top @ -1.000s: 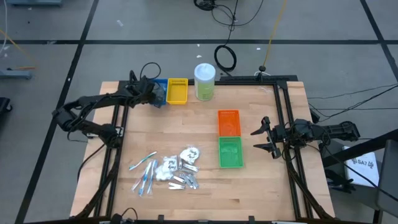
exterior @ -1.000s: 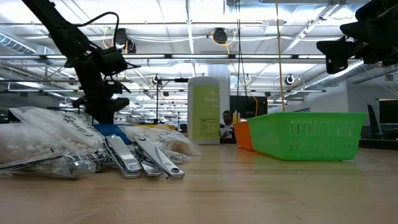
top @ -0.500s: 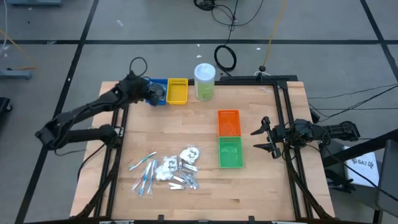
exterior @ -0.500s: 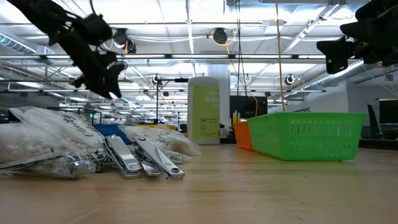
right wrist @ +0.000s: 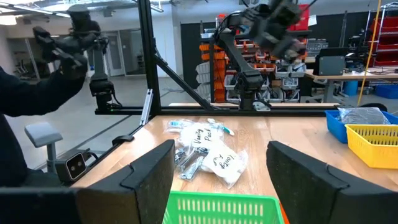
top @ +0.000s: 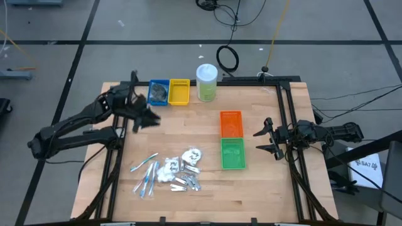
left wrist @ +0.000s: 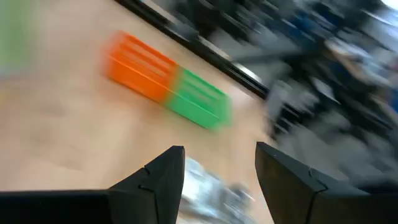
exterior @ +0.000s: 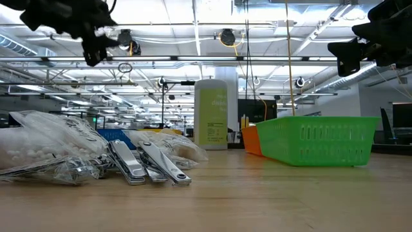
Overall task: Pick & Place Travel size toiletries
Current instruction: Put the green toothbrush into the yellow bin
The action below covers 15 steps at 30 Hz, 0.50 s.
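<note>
The toiletries lie in a heap [top: 166, 173] on the near left part of the table: slim sticks in clear wrap [top: 146, 176], white crinkly packets [exterior: 45, 138] and silvery clippers [exterior: 154, 164]. A dark grey pad [top: 157, 93] rests inside the blue tray [top: 151, 101]. My left gripper [top: 144, 122] hangs open and empty in the air between the blue tray and the heap; its wrist view [left wrist: 219, 168] is blurred. My right gripper [top: 267, 139] waits open and empty to the right of the green tray [top: 232, 153].
A yellow tray [top: 179, 91] and a tall clear jar with a white lid [top: 206, 81] stand beside the blue tray at the far edge. An orange tray [top: 231, 123] sits just beyond the green one. Bare wood lies in the table's middle and along its near edge.
My left gripper has left the blue tray at the far edge, risen, and swung toward the near edge and the heap, turning as it went. The dark grey pad now shows uncovered in the blue tray. The right arm kept still.
</note>
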{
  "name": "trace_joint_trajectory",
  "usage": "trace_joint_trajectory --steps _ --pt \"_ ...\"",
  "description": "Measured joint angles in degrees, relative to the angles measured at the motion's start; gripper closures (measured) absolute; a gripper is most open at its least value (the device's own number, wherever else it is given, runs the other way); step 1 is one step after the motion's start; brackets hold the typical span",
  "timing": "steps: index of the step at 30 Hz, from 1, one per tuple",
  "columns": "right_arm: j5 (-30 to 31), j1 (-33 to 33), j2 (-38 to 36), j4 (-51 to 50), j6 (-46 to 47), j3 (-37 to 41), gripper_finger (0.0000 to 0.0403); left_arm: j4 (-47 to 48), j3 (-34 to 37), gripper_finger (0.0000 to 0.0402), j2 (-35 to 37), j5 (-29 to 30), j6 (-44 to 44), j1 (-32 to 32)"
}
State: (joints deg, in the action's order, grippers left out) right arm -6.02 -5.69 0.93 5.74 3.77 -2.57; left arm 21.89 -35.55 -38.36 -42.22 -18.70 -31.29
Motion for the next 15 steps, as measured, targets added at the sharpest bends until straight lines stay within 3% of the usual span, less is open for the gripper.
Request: trace_joint_trajectory --steps 4,8,11,15 --pt "0.0 -0.02 0.0 -0.02 0.01 0.0 0.0161 8.24 0.0 0.0215 0.61 2.04 -0.98 9.12" --pt "0.0 -0.02 -0.01 -0.01 0.01 0.0 0.0161 18.87 0.0 0.0224 -0.61 14.33 -3.49 19.68" --pt "0.0 -0.01 0.0 -0.01 0.02 0.0 0.0161 25.15 0.0 0.0231 -2.69 22.97 -12.02 27.06" --pt "0.0 -0.02 -0.02 -0.02 0.0 0.0 0.0161 33.41 0.0 0.024 -6.18 29.61 -22.1 34.58"
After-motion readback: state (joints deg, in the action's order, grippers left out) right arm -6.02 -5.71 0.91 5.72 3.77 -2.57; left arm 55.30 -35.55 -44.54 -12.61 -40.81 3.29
